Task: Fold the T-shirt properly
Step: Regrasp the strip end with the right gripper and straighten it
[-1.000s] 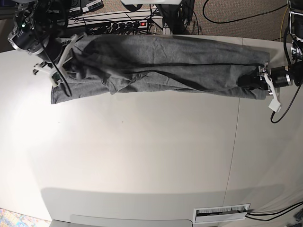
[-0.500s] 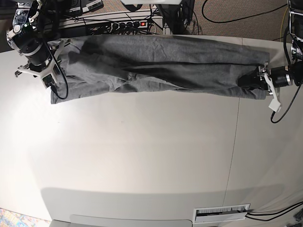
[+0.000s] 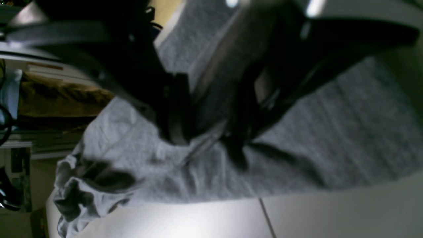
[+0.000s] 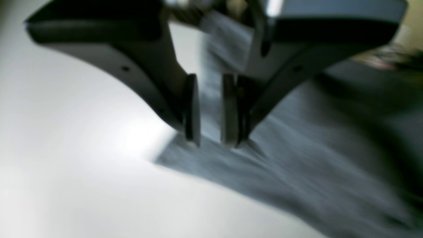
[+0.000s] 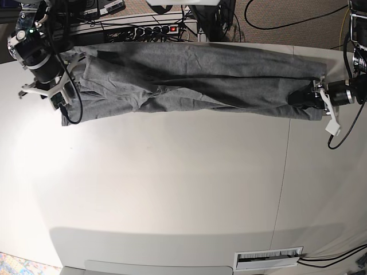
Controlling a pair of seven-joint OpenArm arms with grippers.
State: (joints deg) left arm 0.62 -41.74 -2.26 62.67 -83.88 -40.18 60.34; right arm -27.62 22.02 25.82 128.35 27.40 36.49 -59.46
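Your right end effector [image 4: 211,138] stands over the near left corner of the T-shirt [image 5: 189,80], its pads [image 4: 193,109] a narrow gap apart with nothing clamped between them. The wrist picture is blurred, but you can see grey cloth through the gap and bare table [image 4: 66,172] under the left pad. In the base view that end effector [image 5: 57,94] sits at the shirt's left end, by the table's far left corner.

Your left end effector [image 3: 205,142] is well above the table at the shirt's right end. Its dark fingers [image 3: 172,109] show against the cloth, and a fold seems to run up between them; the picture is too dark and blurred to settle it, so you cannot tell whether the cloth is pinched or the jaws simply stand apart over it. In the base view it [image 5: 307,97] is over the near right edge of the shirt.

The shirt lies stretched in a long band from left to right along the far side of the table [image 5: 172,189], creased through the middle, bunched at its left end. Behind the far edge you have a power strip [image 5: 152,28] and cables.
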